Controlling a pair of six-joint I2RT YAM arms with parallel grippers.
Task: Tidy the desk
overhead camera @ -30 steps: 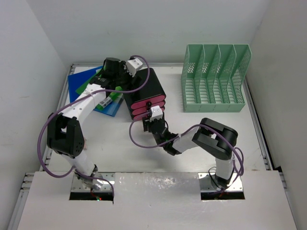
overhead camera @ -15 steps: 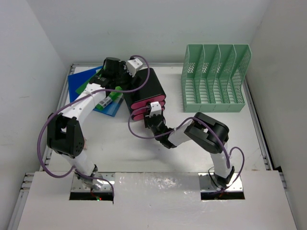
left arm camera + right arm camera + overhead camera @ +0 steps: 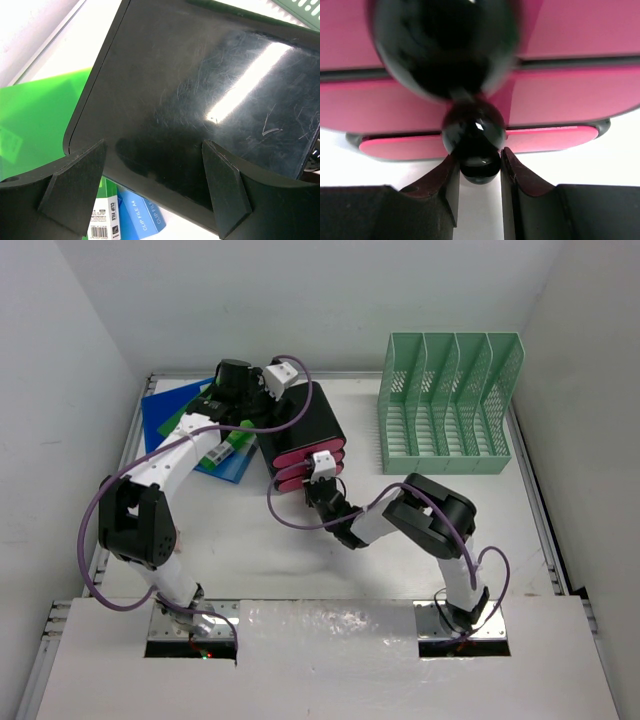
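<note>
The white table (image 3: pixel 250 540) fills the floor of the overhead view, edged with thin metal rails, with both arm bases at its near edge. Towards its far middle stands a glossy black drawer box (image 3: pixel 305 435) holding stacked pink drawers (image 3: pixel 570 95) that face the arms.

The right gripper (image 3: pixel 477 155) is at the front of that box. Its jaws stand narrow, pressed on either side of the small black knob (image 3: pixel 479 167) at the lowest drawer. Two more black knobs sit above it in the right wrist view, the top one large and blurred.

The left gripper (image 3: pixel 150 190) hangs over the far left corner of the box's scratched black top. Its jaws are spread wide and hold nothing, one pad over the corner's edge and the other over the lid.

Just left of the box, flat on the table, lies a blue clip file (image 3: pixel 170 410), its spine printed "CLIP FILE A4". A green folder (image 3: pixel 35 130) lies on top of it beside the box.

Well to the right of the box, at the far right of the table, a mint-green mesh file rack (image 3: pixel 445 405) stands upright with four slots.
</note>
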